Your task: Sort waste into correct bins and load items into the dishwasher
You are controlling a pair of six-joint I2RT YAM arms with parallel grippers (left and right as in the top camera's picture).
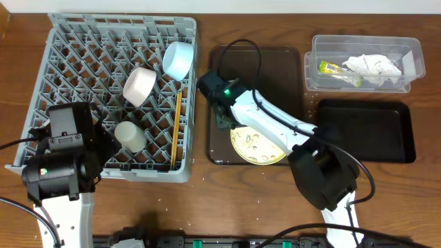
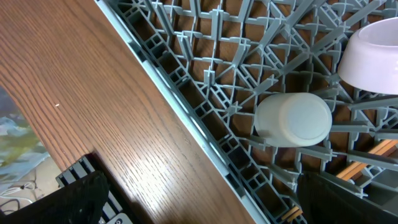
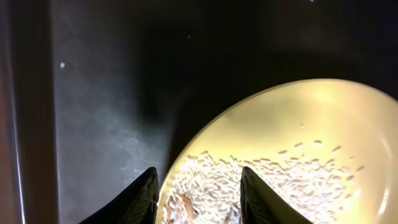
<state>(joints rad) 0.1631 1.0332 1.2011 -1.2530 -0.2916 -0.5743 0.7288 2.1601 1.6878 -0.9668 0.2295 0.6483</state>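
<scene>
The grey dish rack [image 1: 69, 48] holds the light blue bowl [image 1: 178, 59], the pinkish-white bowl [image 1: 140, 85], the cream cup [image 1: 129, 136] and the chopsticks [image 1: 177, 131]. The pale yellow plate [image 1: 256, 146] lies on the brown serving tray [image 1: 275, 62] with beige crumbs [image 3: 280, 180] on it. My right gripper [image 3: 199, 193] is open and straddles the plate's [image 3: 311, 124] left rim; it also shows in the overhead view [image 1: 222, 118]. My left gripper [image 2: 199, 208] is open and empty over the rack's front edge [image 2: 205, 134], near the cup [image 2: 292, 119]. The clear tub [image 1: 324, 45] holds the napkin [image 1: 374, 65] and the wrapper [image 1: 336, 68].
The shallow black tray [image 1: 365, 131] lies in front of the clear tub, right of the serving tray. My right arm's base [image 1: 324, 172] stands at the table's front edge. A black strip [image 2: 78, 177] lies on the table near the front edge.
</scene>
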